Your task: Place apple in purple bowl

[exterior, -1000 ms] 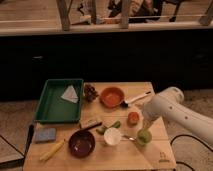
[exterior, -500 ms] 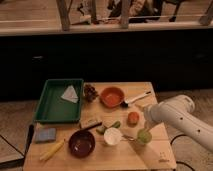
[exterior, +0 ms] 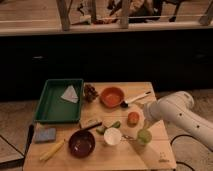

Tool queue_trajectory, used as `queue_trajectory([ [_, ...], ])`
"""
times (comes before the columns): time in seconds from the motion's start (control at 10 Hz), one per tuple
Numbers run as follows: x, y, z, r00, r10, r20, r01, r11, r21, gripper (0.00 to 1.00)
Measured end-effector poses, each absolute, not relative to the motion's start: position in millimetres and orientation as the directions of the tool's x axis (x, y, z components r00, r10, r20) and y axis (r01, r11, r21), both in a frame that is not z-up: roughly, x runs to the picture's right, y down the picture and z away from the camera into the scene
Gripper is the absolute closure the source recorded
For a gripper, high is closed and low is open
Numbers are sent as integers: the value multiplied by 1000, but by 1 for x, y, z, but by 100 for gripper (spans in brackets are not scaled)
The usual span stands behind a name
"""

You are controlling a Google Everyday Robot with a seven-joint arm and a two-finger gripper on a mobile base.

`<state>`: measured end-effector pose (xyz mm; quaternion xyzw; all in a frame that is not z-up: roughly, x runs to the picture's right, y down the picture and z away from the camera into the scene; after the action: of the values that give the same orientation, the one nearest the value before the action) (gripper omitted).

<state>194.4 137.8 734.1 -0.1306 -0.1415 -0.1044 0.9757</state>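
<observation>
Tabletop (exterior: 100, 161) of pale wood carries everything we see, with a dark counter wall behind it. Our white arm (exterior: 172, 111) reaches in from the right over the tabletop's right edge. The gripper (exterior: 143, 126) sits at its near end, just above the apple (exterior: 144, 136). Whether it touches or grips the fruit we cannot tell.

At the back left lies the green tray (exterior: 52, 107) with a pale scrap (exterior: 70, 93) in its far right corner. The orange bowl (exterior: 111, 96) stands near the back middle, and a white-handled utensil (exterior: 136, 98) lies just right of it. The purple bowl (exterior: 81, 143) sits at the front, left of centre, with its glossy inside bare. It is well apart from the apple. The blue-grey sponge (exterior: 45, 134) lies at the left edge, and a yellow object (exterior: 52, 150) lies in front of it. Between the purple bowl and the apple stands the white cup (exterior: 112, 136). A small orange fruit (exterior: 132, 118) rests behind the apple, near the gripper.
</observation>
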Motion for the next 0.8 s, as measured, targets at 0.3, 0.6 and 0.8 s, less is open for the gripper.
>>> queue_trajectory([
  [0.3, 197, 132, 736, 942, -166, 293, 241, 940, -243, 20],
  [0.6, 194, 126, 740, 943, -171, 285, 248, 932, -263, 20],
  [0.8, 193, 123, 743, 946, -169, 278, 247, 929, -275, 20],
])
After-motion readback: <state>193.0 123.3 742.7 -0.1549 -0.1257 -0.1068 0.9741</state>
